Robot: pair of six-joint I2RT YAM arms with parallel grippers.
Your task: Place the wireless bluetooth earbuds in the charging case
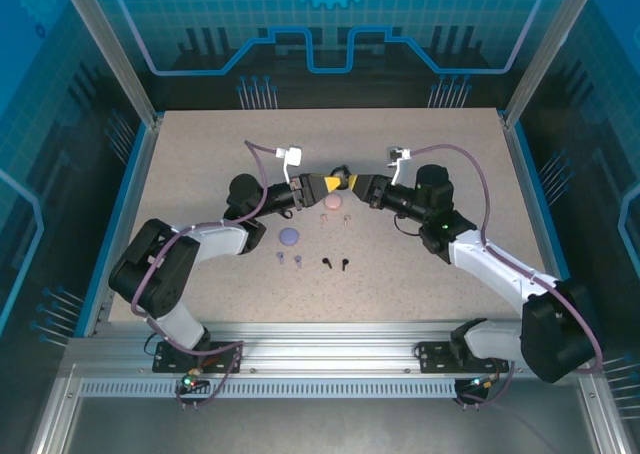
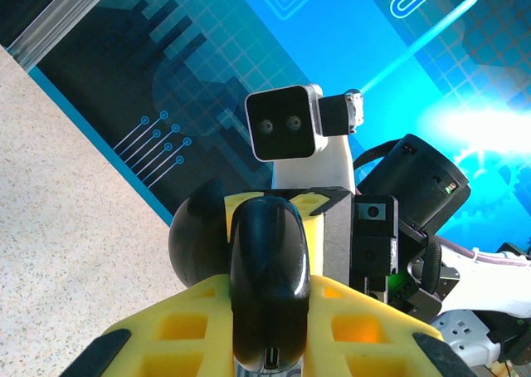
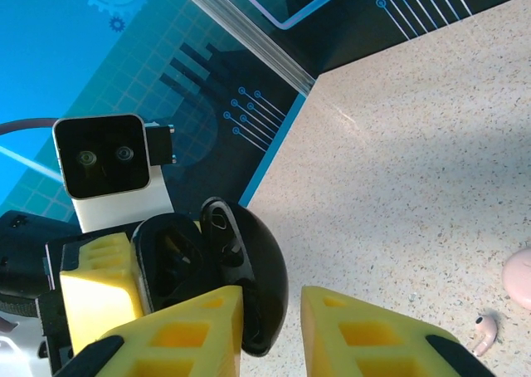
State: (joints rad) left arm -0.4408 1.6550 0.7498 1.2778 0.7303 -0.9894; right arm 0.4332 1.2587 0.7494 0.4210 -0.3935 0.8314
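My left gripper [image 2: 267, 298] is shut on the black charging case [image 2: 267, 261], held edgewise in the air with its port facing the camera and its lid [image 2: 195, 244] swung open. In the top view the left gripper [image 1: 328, 185] and my right gripper [image 1: 353, 182] meet tip to tip over mid-table. The right gripper [image 3: 272, 304] stands open: the open case [image 3: 253, 269] sits against its left finger [image 3: 187, 331], with bare table showing before the right finger [image 3: 365, 335]. Two black earbuds [image 1: 335, 263], two lilac earbuds [image 1: 289, 259] and two pink earbuds [image 3: 484, 331] lie on the table.
A pink round case [image 1: 333, 203] and a lilac round case [image 1: 290, 236] lie on the speckled table [image 1: 200, 174] below the grippers. Blue walls and metal posts [image 1: 110, 54] close in the table's sides and back.
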